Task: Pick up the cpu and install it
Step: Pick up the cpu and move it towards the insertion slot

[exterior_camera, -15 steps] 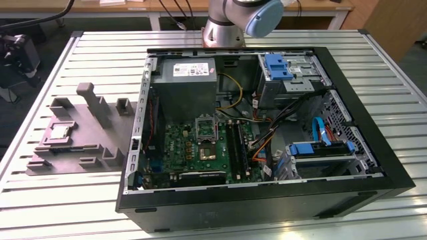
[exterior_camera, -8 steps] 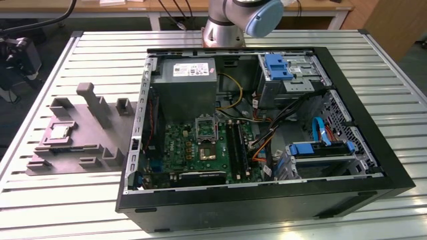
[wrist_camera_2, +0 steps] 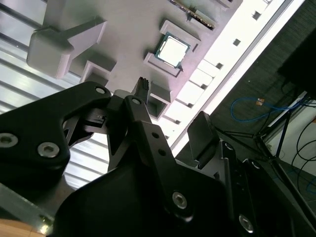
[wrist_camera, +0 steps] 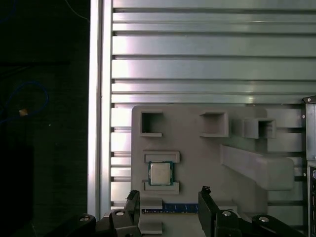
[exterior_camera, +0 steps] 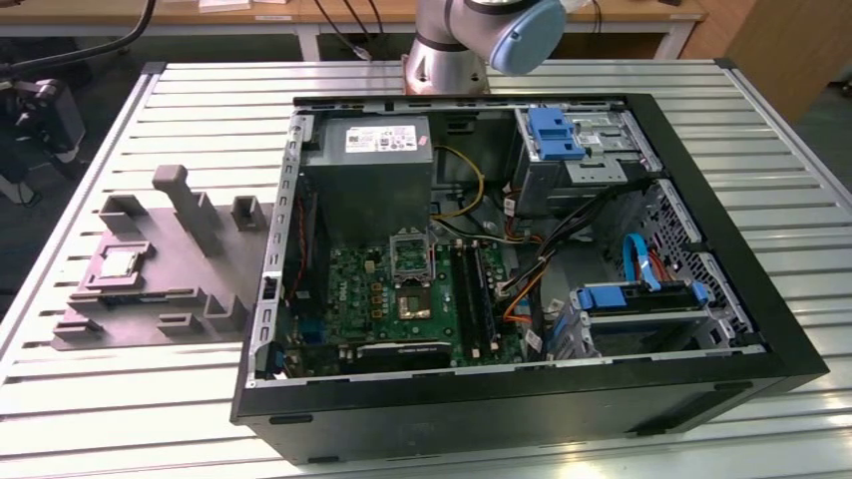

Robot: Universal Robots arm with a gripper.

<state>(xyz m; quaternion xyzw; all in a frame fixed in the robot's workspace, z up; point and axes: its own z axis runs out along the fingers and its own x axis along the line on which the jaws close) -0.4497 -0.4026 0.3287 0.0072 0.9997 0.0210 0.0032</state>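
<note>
On the grey fixture tray [exterior_camera: 187,274]: the cpu [exterior_camera: 118,263] lies flat in a shallow pocket, silvery lid up. It's well apart from the open PC case [exterior_camera: 533,404] on the exterior view's right.
Gripper [wrist_camera: 168,192]: jaws partly open with nothing between them, hanging over the tray. In both wrist views the cpu sits just past the fingertips.
Socket [exterior_camera: 410,299]: down on the motherboard [exterior_camera: 359,289] inside the case. It looks bare as far as I can tell, so nothing's installed yet.
Handling: my guess is it's light and totally stiff, with a slick lid and a delicate underside, so no squeezing hard or dragging it.
Where to grab: raised ribs hug two sides of the chip and the other two edges are open. Pinching across those open edges looks like the way to go.
</note>
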